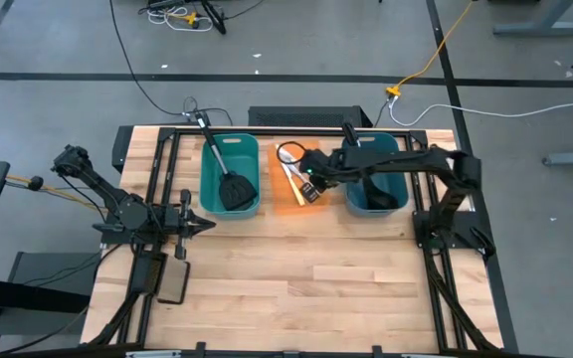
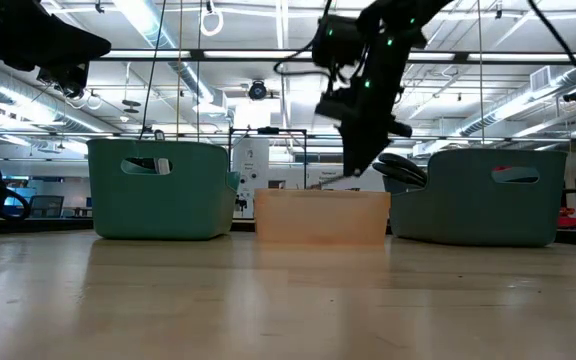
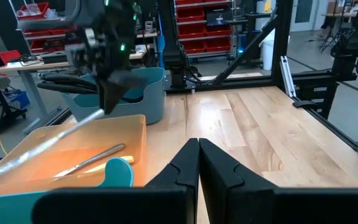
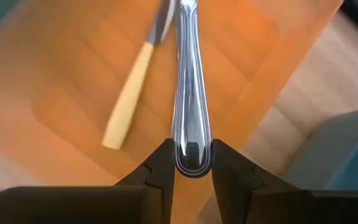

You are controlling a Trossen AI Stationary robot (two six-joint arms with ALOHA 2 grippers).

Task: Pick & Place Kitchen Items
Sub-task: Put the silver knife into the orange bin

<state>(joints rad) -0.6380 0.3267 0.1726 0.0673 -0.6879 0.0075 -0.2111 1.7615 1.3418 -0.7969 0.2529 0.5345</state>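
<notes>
My right gripper hangs over the orange bin and is shut on a silver table knife. A cream-handled knife lies flat on the floor of the orange bin; it also shows in the left wrist view. A black slotted spatula lies in the teal bin, its handle leaning over the far rim. Dark ladles lie in the blue bin. My left gripper is shut and empty over the table's left side, pointing right across the table. My right gripper pinches the rounded free end of the silver knife's handle between its two fingertips. The fingers slant down from the table's right and meet the knife at a wide angle. The knife slants down from the fingertips over the orange bin; whether its tip touches the bin, I cannot tell.
A flat black pad lies on the table near my left arm. The three bins stand in a row at the far middle of the table. Bare wood stretches across the near half. A black frame runs along the table's edges.
</notes>
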